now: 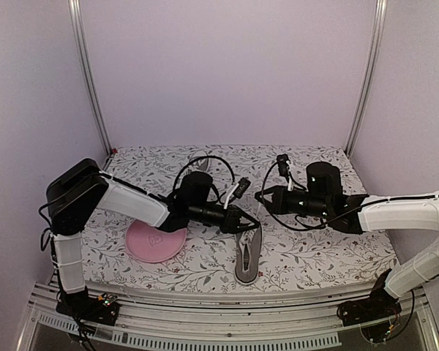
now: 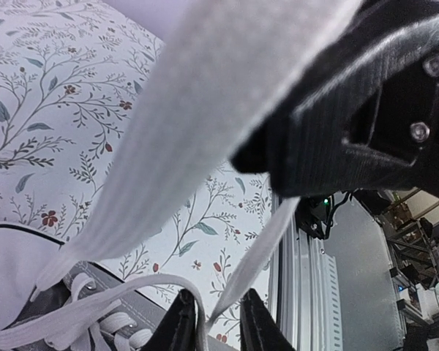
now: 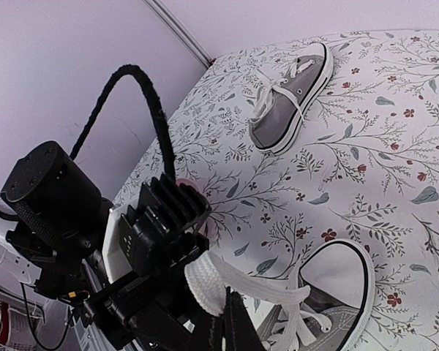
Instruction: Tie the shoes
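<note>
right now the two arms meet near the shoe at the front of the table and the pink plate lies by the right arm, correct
Not quite: the top external view shows the pink plate by the left arm, not the right. The rest holds: the arms meet near the shoe at the front of the table.

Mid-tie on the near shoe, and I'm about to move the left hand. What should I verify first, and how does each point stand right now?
1. Right hand shut on the white lace: ok.
2. Left hand gripping the lace: not ok. Its fingers stand parted, with a strand loose in the gap.
3. Near shoe sitting sole-down under both hands: ok.
4. Knot formed on the near shoe: cannot tell, as the hands hide most of the lacing.
5. Second shoe lying apart from the near one, out of the working area: ok.
6. Pink plate away from the lace: ok.
</note>
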Robot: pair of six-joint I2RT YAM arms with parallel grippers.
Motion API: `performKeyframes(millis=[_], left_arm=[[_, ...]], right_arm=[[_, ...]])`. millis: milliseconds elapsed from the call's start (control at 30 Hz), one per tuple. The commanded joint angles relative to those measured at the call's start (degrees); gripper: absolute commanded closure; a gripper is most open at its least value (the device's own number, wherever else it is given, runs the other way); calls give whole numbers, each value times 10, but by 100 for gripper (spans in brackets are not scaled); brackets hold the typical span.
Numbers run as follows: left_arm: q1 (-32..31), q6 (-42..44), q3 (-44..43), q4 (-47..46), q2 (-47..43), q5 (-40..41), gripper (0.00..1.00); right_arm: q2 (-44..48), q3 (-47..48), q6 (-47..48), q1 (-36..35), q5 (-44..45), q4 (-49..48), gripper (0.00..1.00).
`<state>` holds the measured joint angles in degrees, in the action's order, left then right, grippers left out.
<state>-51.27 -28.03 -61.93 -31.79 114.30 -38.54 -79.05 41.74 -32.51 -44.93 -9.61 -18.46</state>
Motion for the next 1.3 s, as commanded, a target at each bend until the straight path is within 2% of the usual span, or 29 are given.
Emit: performKeyframes(millis=[0, 267, 433, 633, 700, 800, 867, 1000, 1133, 1233, 1267], left_arm=[[-5, 13, -17, 4, 8, -3, 79], [-5, 22, -21, 18, 3, 3, 85], [-5, 36, -13, 29, -10, 13, 100], [-5, 43, 8, 21, -30, 8, 100], [-4, 38, 17, 15, -36, 9, 100], [-3, 28, 30, 1, -46, 19, 100], [-2, 17, 43, -11, -51, 26, 100], [3, -3, 59, -39, -54, 25, 100], [6, -13, 64, -48, -52, 23, 100], [7, -20, 63, -54, -49, 18, 100], [7, -22, 63, -56, -49, 18, 100]], right_arm=[[-9, 21, 2, 5, -7, -18, 98], [-31, 36, 3, 5, -29, -18, 98], [-56, 57, 13, 5, -51, -16, 98], [-119, 104, 30, 5, -99, -13, 96], [-141, 123, 39, 6, -112, -10, 86], [-157, 136, 53, 20, -121, -10, 57], [-153, 135, 63, 38, -125, -9, 44], [-121, 91, 86, 80, -131, -29, 27], [-84, -3, 93, 120, -168, -107, 20], [-67, -71, 119, 121, -194, -178, 22], [-63, -100, 124, 121, -210, -216, 26]])
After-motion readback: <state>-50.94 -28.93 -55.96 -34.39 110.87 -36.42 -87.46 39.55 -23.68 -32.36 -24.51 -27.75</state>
